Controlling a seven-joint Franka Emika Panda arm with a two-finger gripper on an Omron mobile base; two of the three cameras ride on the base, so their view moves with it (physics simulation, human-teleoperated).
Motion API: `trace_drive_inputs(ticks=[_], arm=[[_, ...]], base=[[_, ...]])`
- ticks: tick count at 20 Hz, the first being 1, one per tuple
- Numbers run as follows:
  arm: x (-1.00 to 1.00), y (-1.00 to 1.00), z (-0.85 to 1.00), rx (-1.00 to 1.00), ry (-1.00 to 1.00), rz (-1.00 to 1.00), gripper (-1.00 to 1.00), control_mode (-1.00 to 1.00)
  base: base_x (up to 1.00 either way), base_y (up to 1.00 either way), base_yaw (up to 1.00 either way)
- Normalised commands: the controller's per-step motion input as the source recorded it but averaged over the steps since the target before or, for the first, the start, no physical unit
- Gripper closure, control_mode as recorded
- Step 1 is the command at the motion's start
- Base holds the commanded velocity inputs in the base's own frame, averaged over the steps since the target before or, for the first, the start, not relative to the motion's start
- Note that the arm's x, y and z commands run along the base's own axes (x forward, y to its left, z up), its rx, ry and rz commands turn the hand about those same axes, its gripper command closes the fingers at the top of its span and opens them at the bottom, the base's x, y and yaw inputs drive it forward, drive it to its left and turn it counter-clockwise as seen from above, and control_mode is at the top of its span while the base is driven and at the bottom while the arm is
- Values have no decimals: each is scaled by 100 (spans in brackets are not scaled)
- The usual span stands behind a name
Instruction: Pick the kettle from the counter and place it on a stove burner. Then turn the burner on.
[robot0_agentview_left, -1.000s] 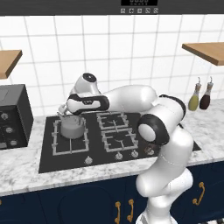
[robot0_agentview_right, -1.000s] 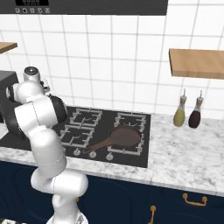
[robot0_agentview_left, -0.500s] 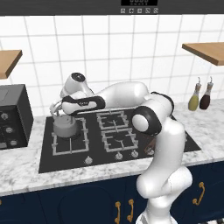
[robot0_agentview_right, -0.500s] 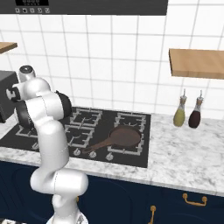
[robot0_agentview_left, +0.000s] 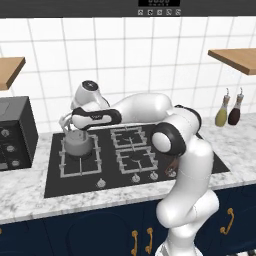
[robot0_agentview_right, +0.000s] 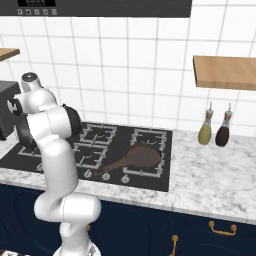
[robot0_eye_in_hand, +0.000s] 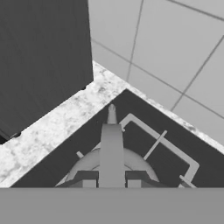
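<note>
While the hand (robot0_agentview_left: 68, 125) hangs low over the left part of the stove (robot0_agentview_left: 150, 172), its two fingers are together on the broad, flat handle of the kettle (robot0_agentview_left: 78, 143), as far as the left base view and the hand view let me judge. In the hand view the fingertips (robot0_eye_in_hand: 89, 182) stand at each side of the handle strip, with the round grey body of the kettle directly under them.

The kettle is inside the large burner (robot0_agentview_left: 80, 155) at the left of the stove, over its light grey grate. I cannot tell if its bottom already touches the grate or is a little above it, because the body hides the contact. So the first part of the task, taking the kettle off the surface (robot0_agentview_left: 30, 195) and bringing it to the burner, looks almost done. What is left, in my judgement, is to let go of the handle, lift the hand away, and then turn the burner on. The knobs (robot0_agentview_left: 101, 183) are in a row along the front edge of the stove, near the kettle but well below the hand.

A dark box-shaped appliance (robot0_agentview_left: 15, 132) stands on the surface just beside the stove at the left, close to the hand. A brown pan (robot0_agentview_right: 137, 157) lies on the right burners, well apart from the kettle.
</note>
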Motion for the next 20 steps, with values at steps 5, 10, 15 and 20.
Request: trace_drive_inputs(ticks=[5, 10, 15, 20], arm=[[0, -8, -4, 0, 2, -4, 100, -100], [2, 1, -55, 0, 11, 0, 100, -100], [0, 0, -38, 0, 7, 0, 100, -100], [0, 0, -1, 0, 0, 0, -100, -100]], base=[[0, 0, 0], [0, 0, 0], [0, 0, 0], [0, 0, 0]])
